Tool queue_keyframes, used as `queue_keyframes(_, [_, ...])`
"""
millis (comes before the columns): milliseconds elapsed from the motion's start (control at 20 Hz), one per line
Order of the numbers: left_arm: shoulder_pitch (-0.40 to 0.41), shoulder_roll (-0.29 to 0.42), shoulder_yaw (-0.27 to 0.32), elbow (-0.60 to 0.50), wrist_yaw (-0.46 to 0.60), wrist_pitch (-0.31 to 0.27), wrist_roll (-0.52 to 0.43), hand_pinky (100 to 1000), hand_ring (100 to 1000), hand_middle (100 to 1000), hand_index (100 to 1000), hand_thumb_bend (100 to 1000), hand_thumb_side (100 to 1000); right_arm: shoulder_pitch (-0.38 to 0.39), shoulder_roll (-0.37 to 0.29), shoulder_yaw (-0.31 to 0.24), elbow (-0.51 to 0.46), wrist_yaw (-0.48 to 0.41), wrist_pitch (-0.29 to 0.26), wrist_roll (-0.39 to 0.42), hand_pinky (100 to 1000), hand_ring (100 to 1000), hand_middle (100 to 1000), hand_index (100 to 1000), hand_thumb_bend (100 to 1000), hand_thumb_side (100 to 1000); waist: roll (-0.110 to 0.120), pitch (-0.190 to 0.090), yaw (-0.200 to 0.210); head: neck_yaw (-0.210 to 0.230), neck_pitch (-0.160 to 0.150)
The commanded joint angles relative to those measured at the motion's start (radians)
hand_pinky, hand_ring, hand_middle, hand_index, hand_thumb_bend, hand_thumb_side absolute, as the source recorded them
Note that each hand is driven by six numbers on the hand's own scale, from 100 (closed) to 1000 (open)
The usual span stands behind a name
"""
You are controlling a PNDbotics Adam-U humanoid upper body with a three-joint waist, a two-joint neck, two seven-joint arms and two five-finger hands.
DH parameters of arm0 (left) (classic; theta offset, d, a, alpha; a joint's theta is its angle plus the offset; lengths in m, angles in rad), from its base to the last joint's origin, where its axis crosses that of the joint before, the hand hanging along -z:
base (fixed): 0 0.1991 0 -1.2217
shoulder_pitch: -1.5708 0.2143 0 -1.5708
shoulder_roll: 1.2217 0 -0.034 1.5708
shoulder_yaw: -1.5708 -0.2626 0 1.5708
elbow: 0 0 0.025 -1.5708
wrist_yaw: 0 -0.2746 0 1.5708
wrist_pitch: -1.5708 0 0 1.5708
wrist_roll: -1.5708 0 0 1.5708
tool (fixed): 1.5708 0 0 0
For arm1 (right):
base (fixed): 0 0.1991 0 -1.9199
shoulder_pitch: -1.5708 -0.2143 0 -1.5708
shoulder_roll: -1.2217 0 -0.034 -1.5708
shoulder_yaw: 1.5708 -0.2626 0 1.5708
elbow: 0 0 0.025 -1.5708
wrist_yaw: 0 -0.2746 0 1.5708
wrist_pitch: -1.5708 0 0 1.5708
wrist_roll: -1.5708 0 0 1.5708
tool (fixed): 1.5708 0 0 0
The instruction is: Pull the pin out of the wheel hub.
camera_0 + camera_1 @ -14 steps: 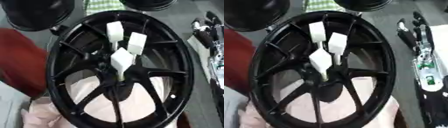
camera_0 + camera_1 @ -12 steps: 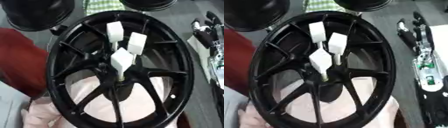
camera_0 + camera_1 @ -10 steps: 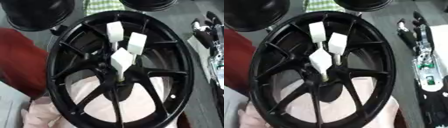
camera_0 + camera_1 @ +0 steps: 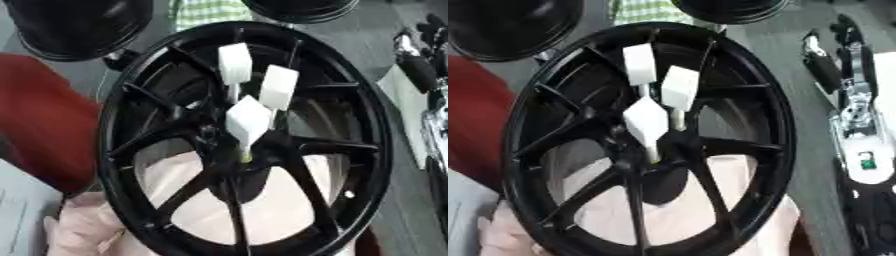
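While white-headed pins (image 4: 249, 121) stand in the wheel hub (image 4: 234, 150), the right hand (image 4: 852, 65) lies well apart, grip unclear.

I see a glossy black wheel hub (image 4: 175, 150) filling most of the view, its spokes black all over. Three pins with white block heads (image 4: 248, 120) stand at its centre; the nearest one shows a yellowish stem (image 4: 244, 155) where it meets the hub. Under the wheel lies a pale pink cloth (image 4: 262, 210). To the left there is a dark red surface (image 4: 44, 125). At the far edge I see two more black round things (image 4: 79, 22) and a green-and-white checked cloth (image 4: 208, 11). The bench (image 4: 798, 75) is grey. On the right my right hand (image 4: 846, 60) is black with silver parts, and a small green spot (image 4: 867, 162) shows on the silver arm.
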Motion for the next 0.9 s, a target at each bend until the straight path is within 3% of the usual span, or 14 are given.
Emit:
queue_keyframes(50, [-0.003, 0.033, 0.013, -0.022, 0.002, -0.002, 0.002, 554, 577, 485, 709, 100, 734, -0.001, -0.070, 0.011, -0.074, -0.024, -0.018, -0.012, 988, 1000, 924, 1000, 100, 498, -0.020, -0.004, 0.000, 0.007, -0.009])
queue_keyframes(400, [0.012, 0.053, 0.018, -0.030, -0.006, -0.004, 0.003, 553, 577, 486, 710, 100, 746, 0.068, -0.243, 0.051, -0.191, -0.093, -0.068, 0.035, 965, 1000, 928, 982, 100, 470, -0.036, 0.001, -0.013, 0.019, -0.014])
queue_keyframes(600, [0.030, 0.070, 0.022, -0.033, -0.020, -0.012, 0.004, 552, 576, 485, 710, 100, 750, 0.120, -0.344, 0.112, -0.276, -0.097, -0.126, 0.095, 963, 1000, 911, 963, 100, 422, -0.044, 0.005, -0.017, 0.022, -0.019])
queue_keyframes(750, [0.037, 0.085, 0.023, -0.037, -0.027, -0.021, 0.004, 552, 576, 485, 710, 100, 744, 0.138, -0.418, 0.152, -0.289, -0.066, -0.171, 0.140, 961, 1000, 911, 955, 100, 226, -0.049, 0.008, -0.019, 0.023, -0.026])
queue_keyframes(900, [0.047, 0.104, 0.026, -0.045, -0.032, -0.035, 0.006, 552, 576, 484, 711, 100, 736, 0.141, -0.497, 0.191, -0.290, -0.021, -0.220, 0.188, 958, 1000, 898, 937, 100, 122, -0.052, 0.011, -0.021, 0.025, -0.031])
